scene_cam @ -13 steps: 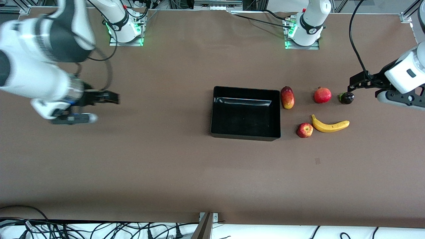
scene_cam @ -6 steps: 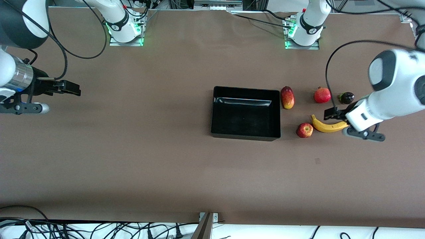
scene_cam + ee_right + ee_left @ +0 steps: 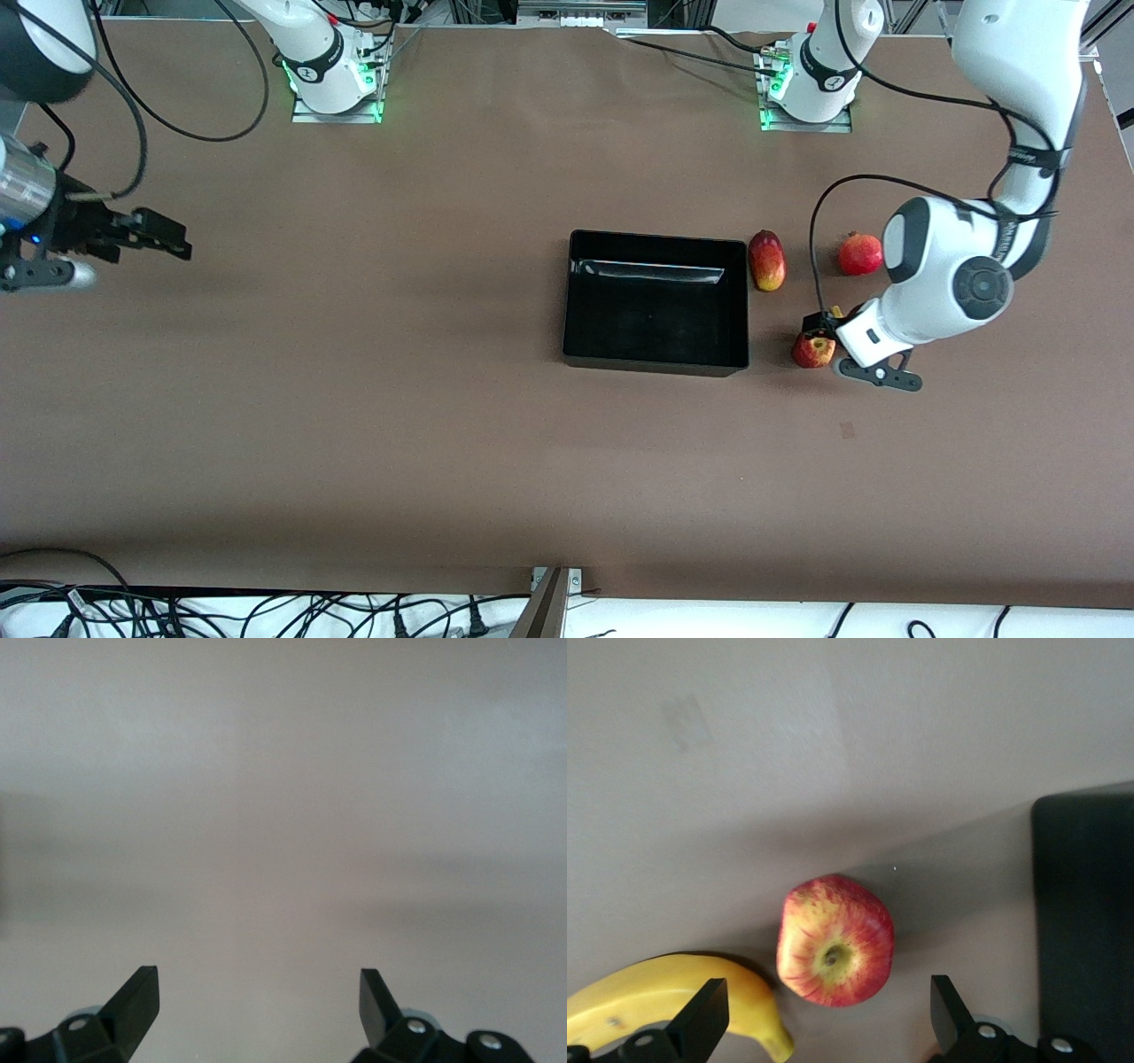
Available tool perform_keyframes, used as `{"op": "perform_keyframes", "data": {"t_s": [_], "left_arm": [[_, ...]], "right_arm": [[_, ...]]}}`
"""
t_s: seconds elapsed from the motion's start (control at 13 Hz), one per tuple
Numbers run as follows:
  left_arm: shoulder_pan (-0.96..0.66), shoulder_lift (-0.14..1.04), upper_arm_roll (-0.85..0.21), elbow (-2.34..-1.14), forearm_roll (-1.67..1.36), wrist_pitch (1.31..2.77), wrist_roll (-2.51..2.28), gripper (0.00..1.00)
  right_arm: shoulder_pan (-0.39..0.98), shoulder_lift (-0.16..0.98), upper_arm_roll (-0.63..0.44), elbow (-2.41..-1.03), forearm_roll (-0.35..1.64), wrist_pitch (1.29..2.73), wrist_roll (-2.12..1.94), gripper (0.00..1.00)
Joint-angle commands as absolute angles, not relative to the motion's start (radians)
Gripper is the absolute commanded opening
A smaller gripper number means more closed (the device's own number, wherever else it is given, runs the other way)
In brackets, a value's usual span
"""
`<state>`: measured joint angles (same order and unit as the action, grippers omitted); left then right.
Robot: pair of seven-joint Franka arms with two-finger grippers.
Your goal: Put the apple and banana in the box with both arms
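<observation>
Red with yellow streaks, the apple [image 3: 812, 349] sits on the brown worktop [image 3: 443, 399] just beside the black box [image 3: 656, 301], toward the left arm's end and near the box's corner closest to the front camera. We see the left claw [image 3: 819, 330] hanging directly over that apple, its two fingers [image 3: 700, 1019] spread wide with the fruit showing between them in the left wrist view, and not touching it. We find the banana [image 3: 664, 997] right beside the apple, its brownish tip almost against the fruit; in the front view the left arm [image 3: 952, 275] covers nearly all of it. Farther from the front camera than the apple, a mango [image 3: 767, 260] lies next to the box wall, and a pomegranate [image 3: 860, 253] rests nearer the left arm's end, well apart from the mango. We see nothing but glossy black inside the box. The right claw [image 3: 164, 237] waits over bare worktop at the right arm's end, well away from the box, its fingers [image 3: 133, 1001] also spread with nothing between them.
</observation>
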<state>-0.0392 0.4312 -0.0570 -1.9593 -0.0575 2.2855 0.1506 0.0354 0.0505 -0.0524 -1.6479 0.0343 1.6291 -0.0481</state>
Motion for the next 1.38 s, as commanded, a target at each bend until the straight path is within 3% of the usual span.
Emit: {"op": "perform_keyframes", "data": {"t_s": [0.0,0.31,0.69,0.85,1.0,1.31], "left_arm": [[-0.046,0.428,-0.054,-1.994,-0.031,2.313,0.173,1.00],[-0.061,0.475,-0.054,-1.997,-0.031,2.376,0.192,1.00],[-0.067,0.509,-0.052,-1.997,-0.031,2.437,0.193,1.00],[-0.067,0.514,-0.052,-1.996,-0.003,2.444,0.221,0.45],[-0.067,0.509,-0.052,-1.993,0.095,2.444,0.253,0.00],[-0.075,0.384,-0.064,-1.993,0.109,2.384,0.252,0.00]], "right_arm": [[-0.015,-0.035,-0.003,-1.720,0.006,1.580,-0.044,1.00],[-0.015,0.048,-0.005,-1.597,-0.002,1.540,-0.051,1.00],[-0.008,0.045,0.002,-1.592,0.008,1.549,-0.037,1.00],[-0.008,0.044,0.002,-1.592,0.011,1.540,-0.038,1.00],[-0.008,0.046,0.000,-1.594,0.011,1.539,-0.040,1.00],[-0.008,0.046,0.002,-1.592,0.012,1.540,-0.038,1.00]]}}
